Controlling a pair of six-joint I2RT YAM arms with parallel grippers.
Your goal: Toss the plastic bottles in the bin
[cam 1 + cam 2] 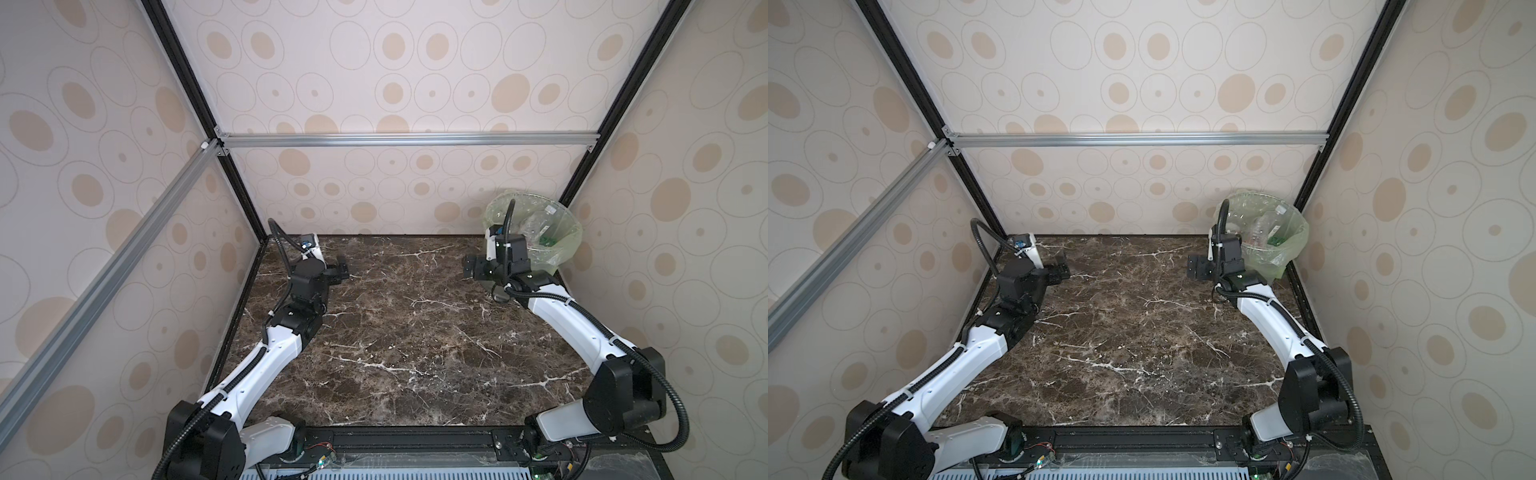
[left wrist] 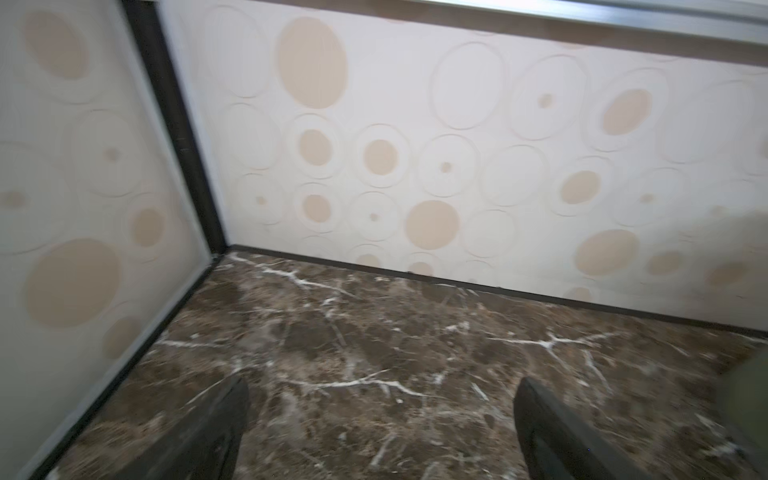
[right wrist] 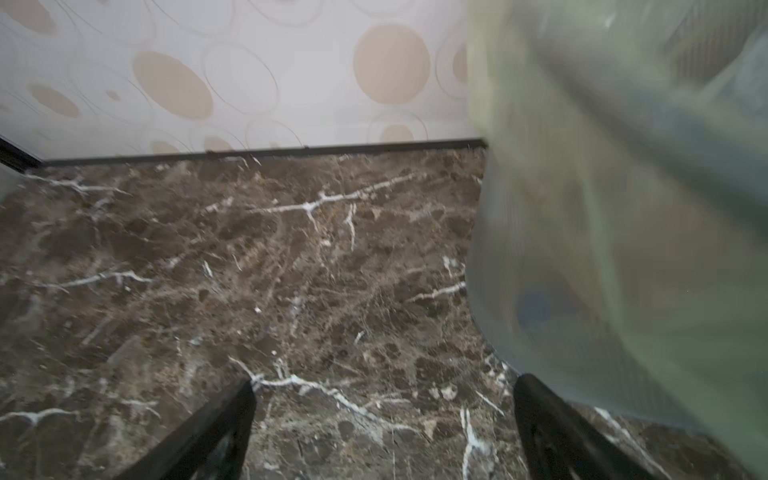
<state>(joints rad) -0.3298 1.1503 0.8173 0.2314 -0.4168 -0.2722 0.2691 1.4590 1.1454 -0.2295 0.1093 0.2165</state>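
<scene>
Reaching forward from the near edge, both arms bend at the elbow and hold their wrists well above the marble table (image 1: 415, 340). The left gripper (image 1: 343, 269) is near the far left corner. Its jaws are wide apart, and the left wrist view shows only bare table between the fingers (image 2: 232, 415). The right gripper (image 1: 471, 268) hangs just beside the bin (image 1: 555, 259), also spread wide and holding nothing. The bin stands in the far right corner. The plastic bottles (image 1: 540, 226) lie inside its green bag; I cannot count them.
</scene>
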